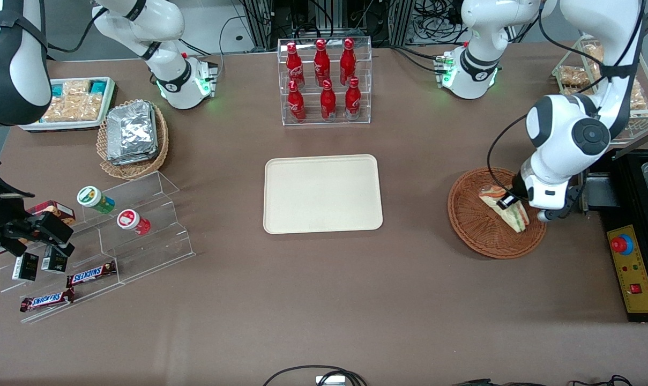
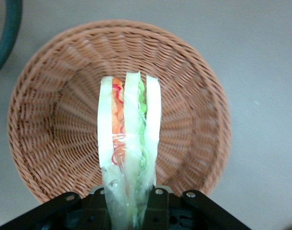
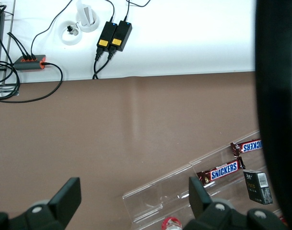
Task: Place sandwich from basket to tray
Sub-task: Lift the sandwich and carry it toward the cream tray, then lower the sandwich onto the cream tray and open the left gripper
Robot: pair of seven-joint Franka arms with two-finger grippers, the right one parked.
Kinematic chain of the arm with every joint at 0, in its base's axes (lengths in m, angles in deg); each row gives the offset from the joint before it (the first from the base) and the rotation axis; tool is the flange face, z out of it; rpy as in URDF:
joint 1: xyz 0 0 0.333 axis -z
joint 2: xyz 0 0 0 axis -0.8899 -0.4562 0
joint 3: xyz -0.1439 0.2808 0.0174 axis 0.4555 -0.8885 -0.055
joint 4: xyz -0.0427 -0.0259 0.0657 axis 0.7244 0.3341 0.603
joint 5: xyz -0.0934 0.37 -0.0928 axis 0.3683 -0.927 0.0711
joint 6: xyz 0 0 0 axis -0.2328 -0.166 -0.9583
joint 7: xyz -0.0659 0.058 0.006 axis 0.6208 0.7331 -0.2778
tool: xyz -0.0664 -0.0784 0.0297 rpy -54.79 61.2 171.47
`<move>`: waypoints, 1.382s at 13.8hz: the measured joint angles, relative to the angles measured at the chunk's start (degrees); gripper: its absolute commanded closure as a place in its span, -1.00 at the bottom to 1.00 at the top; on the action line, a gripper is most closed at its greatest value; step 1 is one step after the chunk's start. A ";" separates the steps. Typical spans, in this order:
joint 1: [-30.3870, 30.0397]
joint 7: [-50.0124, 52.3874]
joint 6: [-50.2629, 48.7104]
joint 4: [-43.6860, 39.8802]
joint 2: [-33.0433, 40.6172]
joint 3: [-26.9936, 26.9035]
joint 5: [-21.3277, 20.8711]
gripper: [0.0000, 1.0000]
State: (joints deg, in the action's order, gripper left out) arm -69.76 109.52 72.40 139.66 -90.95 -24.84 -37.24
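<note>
The sandwich is a plastic-wrapped triangular wedge with orange, red and green filling. My left gripper is shut on its narrow end, over the round reddish-brown wicker basket. In the left wrist view the sandwich stands on edge between the fingers, cut side up, with the basket under it. I cannot tell whether the sandwich still touches the basket floor. The cream-beige tray lies bare at the table's middle, toward the parked arm from the basket.
A clear rack of red bottles stands farther from the front camera than the tray. A black unit and a yellow control box sit beside the basket. A tan basket of foil packets and clear snack steps lie toward the parked arm's end.
</note>
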 measured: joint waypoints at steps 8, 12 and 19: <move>3.87 -3.41 -2.10 -2.79 -0.80 14.73 -4.22 1.00; 12.65 -3.18 -2.10 -4.88 -2.82 15.60 -6.54 1.00; 23.09 9.05 -2.08 -12.15 -13.69 15.63 -11.69 1.00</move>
State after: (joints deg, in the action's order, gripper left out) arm -46.67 118.56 70.33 127.51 -104.63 -9.21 -48.93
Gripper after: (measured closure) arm 0.811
